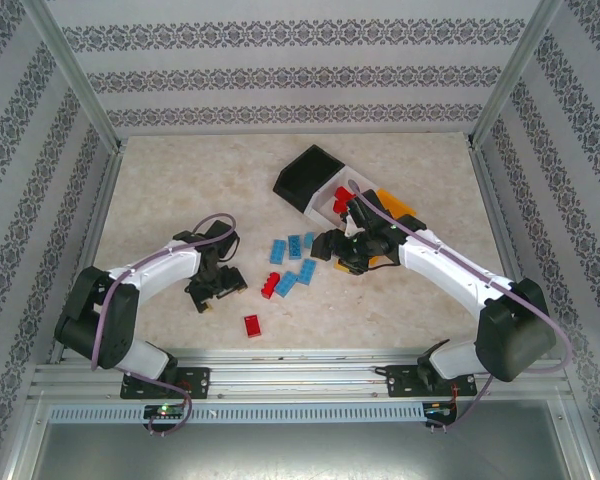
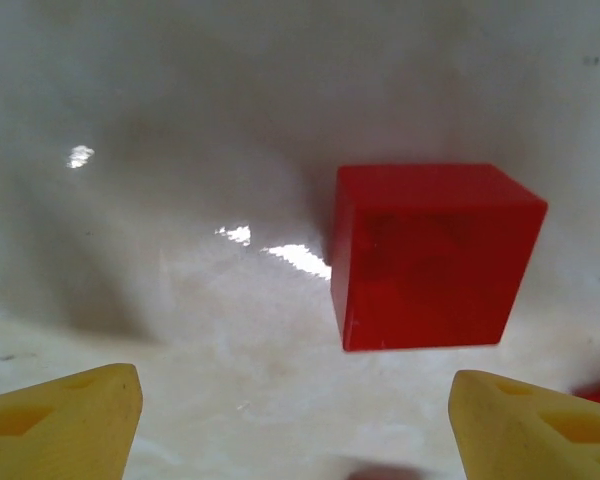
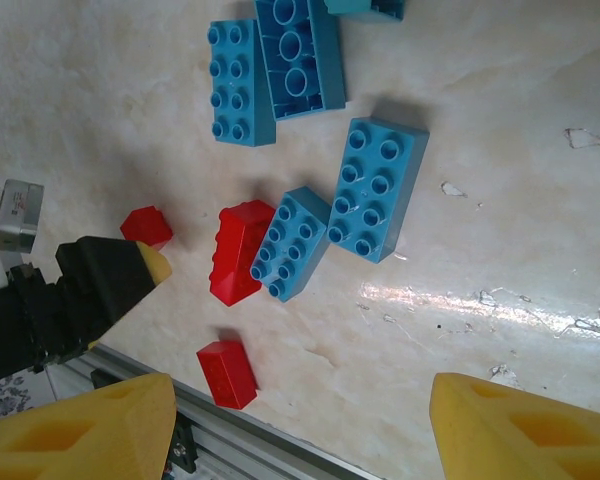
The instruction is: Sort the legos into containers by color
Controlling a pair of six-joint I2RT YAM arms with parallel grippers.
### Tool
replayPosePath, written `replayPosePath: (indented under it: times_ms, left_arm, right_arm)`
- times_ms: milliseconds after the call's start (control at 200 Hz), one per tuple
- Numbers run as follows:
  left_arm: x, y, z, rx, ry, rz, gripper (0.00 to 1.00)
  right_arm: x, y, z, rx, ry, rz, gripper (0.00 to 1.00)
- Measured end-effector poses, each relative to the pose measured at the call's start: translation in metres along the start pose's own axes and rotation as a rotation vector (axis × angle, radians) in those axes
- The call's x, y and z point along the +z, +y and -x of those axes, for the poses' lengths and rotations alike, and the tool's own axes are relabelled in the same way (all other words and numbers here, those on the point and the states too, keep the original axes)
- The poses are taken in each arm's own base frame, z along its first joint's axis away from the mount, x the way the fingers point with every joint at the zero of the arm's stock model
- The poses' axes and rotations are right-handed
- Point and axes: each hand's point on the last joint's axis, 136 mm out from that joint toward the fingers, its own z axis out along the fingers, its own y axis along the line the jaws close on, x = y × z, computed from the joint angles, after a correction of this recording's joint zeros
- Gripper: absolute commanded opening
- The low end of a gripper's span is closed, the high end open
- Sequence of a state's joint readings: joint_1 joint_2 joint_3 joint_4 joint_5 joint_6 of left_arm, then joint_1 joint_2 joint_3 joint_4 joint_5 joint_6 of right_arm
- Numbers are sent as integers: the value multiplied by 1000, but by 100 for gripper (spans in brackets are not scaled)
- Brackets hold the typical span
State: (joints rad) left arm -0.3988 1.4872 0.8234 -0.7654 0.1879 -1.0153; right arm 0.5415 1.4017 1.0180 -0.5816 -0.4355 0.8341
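I see the left gripper (image 2: 300, 435) spread wide over bare table, nothing held. A smooth, glossy red block (image 2: 430, 255) sits just ahead of its yellow wedge fingertips (image 2: 65, 420). The right gripper (image 3: 300, 430) has jaws apart too, empty, above the loose legos (image 3: 375, 190): blue studded bricks, one flipped hollow side up. A small blue one touches a red brick (image 3: 238, 250), and another red brick (image 3: 227, 373) lies near the metal rail (image 3: 270, 445). The containers (image 1: 310, 172) are boxy black, white and orange bins in a row, far centre-right. The table (image 1: 160, 190) is shiny marbled beige.
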Motion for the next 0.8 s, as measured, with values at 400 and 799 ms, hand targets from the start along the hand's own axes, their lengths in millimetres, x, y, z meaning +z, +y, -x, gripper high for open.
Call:
replayPosePath:
  times_ms: [400, 799]
  left_arm:
    - [6, -15, 29, -132, -23, -98, 71]
    - [11, -5, 30, -169, 37, -46, 43]
  right_arm:
    - [-7, -1, -6, -9, -14, 14, 68]
    - [-8, -1, -6, -10, -17, 15, 68]
